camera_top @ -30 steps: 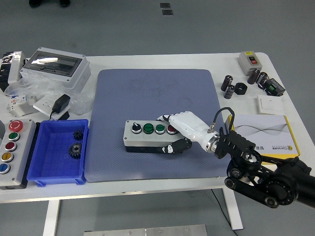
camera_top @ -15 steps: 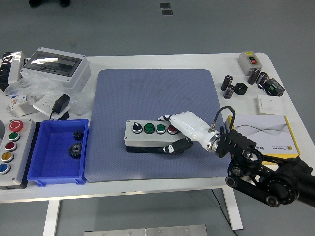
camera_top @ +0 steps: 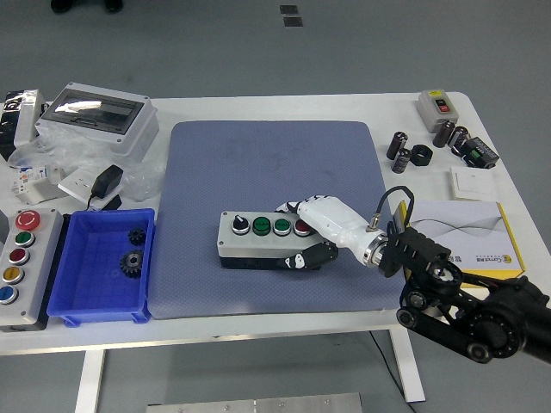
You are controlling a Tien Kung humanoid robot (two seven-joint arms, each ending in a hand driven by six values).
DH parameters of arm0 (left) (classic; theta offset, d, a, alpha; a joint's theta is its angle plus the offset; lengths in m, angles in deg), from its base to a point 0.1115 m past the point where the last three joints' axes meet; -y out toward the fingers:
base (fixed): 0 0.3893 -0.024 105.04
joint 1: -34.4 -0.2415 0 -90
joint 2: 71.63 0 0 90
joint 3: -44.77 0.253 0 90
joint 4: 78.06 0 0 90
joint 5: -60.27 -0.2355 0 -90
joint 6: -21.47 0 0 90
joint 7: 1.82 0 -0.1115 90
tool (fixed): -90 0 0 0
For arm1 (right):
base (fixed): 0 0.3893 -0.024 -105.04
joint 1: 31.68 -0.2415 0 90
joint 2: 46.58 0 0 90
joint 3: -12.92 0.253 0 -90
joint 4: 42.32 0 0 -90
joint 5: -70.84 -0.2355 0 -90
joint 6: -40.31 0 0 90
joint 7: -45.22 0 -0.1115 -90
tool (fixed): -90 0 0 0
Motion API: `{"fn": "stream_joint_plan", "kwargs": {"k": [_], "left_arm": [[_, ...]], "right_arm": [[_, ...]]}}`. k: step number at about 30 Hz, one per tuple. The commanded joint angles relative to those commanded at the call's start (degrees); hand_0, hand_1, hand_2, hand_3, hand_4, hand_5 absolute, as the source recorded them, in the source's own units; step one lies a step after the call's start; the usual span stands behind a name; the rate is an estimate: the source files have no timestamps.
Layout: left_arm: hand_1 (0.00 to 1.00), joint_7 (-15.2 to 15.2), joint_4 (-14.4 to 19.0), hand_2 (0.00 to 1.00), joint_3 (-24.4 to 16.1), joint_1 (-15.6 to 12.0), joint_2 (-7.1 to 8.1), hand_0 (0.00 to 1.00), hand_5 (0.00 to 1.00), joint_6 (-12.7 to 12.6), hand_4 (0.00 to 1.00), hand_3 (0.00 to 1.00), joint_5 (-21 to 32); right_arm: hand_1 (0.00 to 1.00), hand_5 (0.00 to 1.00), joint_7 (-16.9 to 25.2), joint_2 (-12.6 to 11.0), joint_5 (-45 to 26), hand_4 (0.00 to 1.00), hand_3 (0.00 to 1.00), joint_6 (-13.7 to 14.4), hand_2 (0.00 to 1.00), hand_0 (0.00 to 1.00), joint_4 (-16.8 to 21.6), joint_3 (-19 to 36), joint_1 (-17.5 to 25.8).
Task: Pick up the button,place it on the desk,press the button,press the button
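A grey button box (camera_top: 255, 237) with a black knob, two green buttons and a red button (camera_top: 300, 228) lies on the blue-grey mat (camera_top: 275, 163). My right hand (camera_top: 312, 231) is white and wraps the box's right end: fingers lie over the top by the red button, the thumb presses the front side. The box rests flat on the mat. The left arm is out of view.
A blue bin (camera_top: 102, 266) with gears sits at the left, next to a second button box (camera_top: 19, 256). A clear-lidded enclosure (camera_top: 99, 117) and bags lie at the back left. A yellow-white carton (camera_top: 461, 237), capacitors (camera_top: 400, 148) and a switch box (camera_top: 436, 105) are at the right.
The hand and the box have shifted very slightly; the grasp stays the same.
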Motion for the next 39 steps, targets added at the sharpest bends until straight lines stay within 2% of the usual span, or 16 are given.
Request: {"fn": "stream_joint_plan", "kwargs": {"k": [3,4,9,10,19,27,28,39], "left_arm": [[0.61,-0.06,0.0,0.57,-0.1,-0.02,0.0,0.618,0.419,0.0,0.66,0.63,-0.12],[0.61,-0.07,0.0,0.568,-0.12,-0.03,0.01,0.618,0.411,0.0,0.658,0.629,-0.16],[0.61,-0.03,0.0,0.568,0.0,-0.02,-0.02,0.618,0.411,0.01,0.658,0.629,-0.13],[0.61,-0.05,0.0,0.565,-0.03,-0.03,-0.04,0.619,0.363,0.02,0.637,0.622,-0.17],[0.61,-0.07,0.0,0.566,-0.08,-0.07,-0.05,0.618,0.384,0.03,0.646,0.623,-0.34],[0.61,-0.07,0.0,0.568,0.04,-0.07,-0.08,0.618,0.404,0.06,0.654,0.627,-0.42],[0.61,-0.08,0.0,0.567,0.04,-0.08,-0.08,0.617,0.406,0.06,0.655,0.626,-0.45],[0.61,-0.16,0.0,0.566,0.03,-0.22,-0.1,0.617,0.405,0.1,0.654,0.625,-0.84]], "right_arm": [[0.78,0.002,0.0,-0.09,-0.16,0.495,0.775,-0.07,0.792,0.827,0.15,-0.13,-0.01],[0.795,0.008,0.07,-0.13,-0.64,0.552,0.836,-0.14,0.812,0.836,0.27,-0.13,0.0],[0.795,0.008,0.36,-0.37,-3.88,0.552,0.836,-1.18,0.812,0.836,0.96,0.27,0.13],[0.804,0.009,0.43,-0.42,-4.58,0.572,0.849,-1.51,0.818,0.845,1.11,0.46,0.17],[0.805,0.022,1.3,-0.92,-9.06,0.584,0.852,-4.45,0.818,0.847,2.41,2.24,0.35],[0.814,0.039,1.4,-1.13,-10.28,0.61,0.868,-5.01,0.826,0.849,2.55,2.6,0.49],[0.836,0.062,1.43,-1.19,-10.39,0.682,0.938,-5.06,0.879,0.865,2.58,2.63,0.51],[0.847,0.084,1.85,-2.2,-11.55,0.71,0.949,-5.81,0.894,0.878,3.35,2.8,0.74]]}}
